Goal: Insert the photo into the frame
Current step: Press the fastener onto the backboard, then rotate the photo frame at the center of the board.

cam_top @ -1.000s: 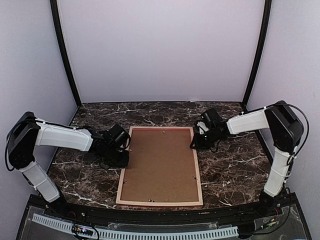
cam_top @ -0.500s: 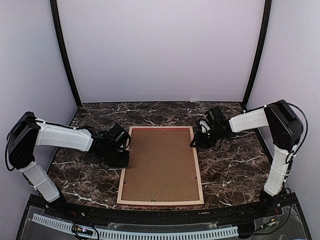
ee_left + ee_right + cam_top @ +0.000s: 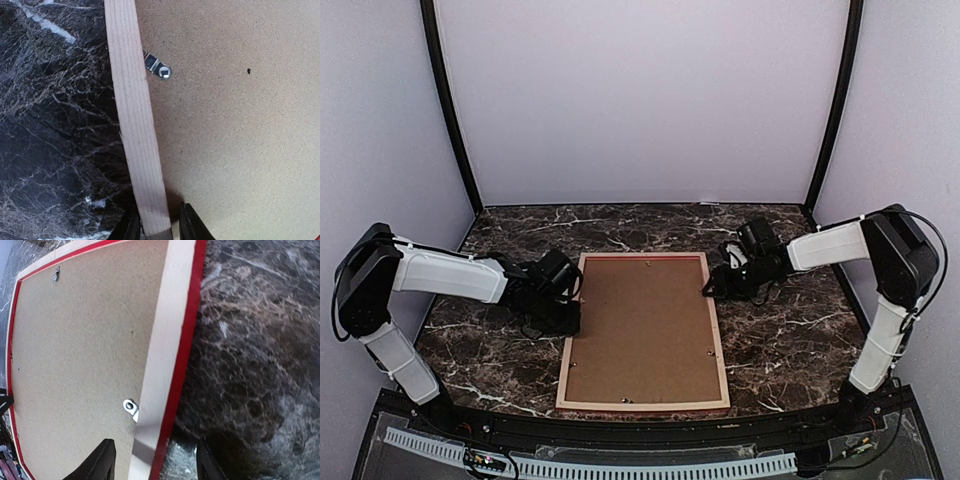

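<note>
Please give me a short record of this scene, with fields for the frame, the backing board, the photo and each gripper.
frame: lies back side up on the table
backing board: brown, set inside the frame, metal clip at its edge
photo: not in view
left gripper: partly open around the frame's left rail
right gripper: open, one finger on each side of the right rail

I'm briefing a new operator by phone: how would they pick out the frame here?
Start at the dark marble table and look at its centre. The frame lies there back up: a thin pale-wood border, red along its outer edge. Unlike the flat brown backing board it surrounds, it is a narrow light rim.
</note>
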{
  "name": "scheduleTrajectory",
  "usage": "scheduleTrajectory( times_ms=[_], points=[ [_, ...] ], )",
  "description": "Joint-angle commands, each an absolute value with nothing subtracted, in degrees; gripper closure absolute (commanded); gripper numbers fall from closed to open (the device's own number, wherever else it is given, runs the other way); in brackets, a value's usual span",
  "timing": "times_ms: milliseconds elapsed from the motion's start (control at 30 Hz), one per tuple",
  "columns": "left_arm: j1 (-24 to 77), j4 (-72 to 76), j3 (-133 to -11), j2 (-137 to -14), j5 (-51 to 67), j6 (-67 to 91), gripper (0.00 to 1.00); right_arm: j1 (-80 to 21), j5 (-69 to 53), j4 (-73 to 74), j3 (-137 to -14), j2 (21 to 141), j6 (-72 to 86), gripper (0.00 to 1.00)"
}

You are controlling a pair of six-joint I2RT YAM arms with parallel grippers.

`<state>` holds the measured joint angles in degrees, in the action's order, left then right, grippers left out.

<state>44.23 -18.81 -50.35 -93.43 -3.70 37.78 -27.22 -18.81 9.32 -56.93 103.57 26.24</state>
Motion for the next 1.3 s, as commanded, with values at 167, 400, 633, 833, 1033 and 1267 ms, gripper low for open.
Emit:
scheduleTrajectory(
  times_ms=[167,400,633,833,1033,1267],
  points=[
    [44.76,-17.00,-50.98,-93.68,-2.88,37.67,0.67,-33.76,-10.70,10.06,-49.18,96.85,30.27,0.43],
    [44.74,-16.47,-51.61,-92.91,-2.66,36.83,0.55,-36.47,-7.57,11.42,-47.26,96.28,30.85,0.52],
    [44.59,-16.71,-53.06,-89.22,-4.44,34.09,0.40,-36.24,-2.77,15.10,-49.41,97.54,26.61,0.71],
    [42.24,-16.95,-54.80,-87.04,-2.89,28.96,0.30,-34.13,-4.03,17.07,-53.22,100.12,19.06,0.86],
    [38.35,-14.52,-56.48,-86.70,3.03,23.27,0.23,-32.48,-9.53,20.19,-58.80,103.97,9.47,0.87],
    [31.99,-14.17,-61.84,-93.33,8.91,18.06,0.22,-32.31,-12.91,25.41,-68.37,110.14,-4.24,0.87]
  ],
)
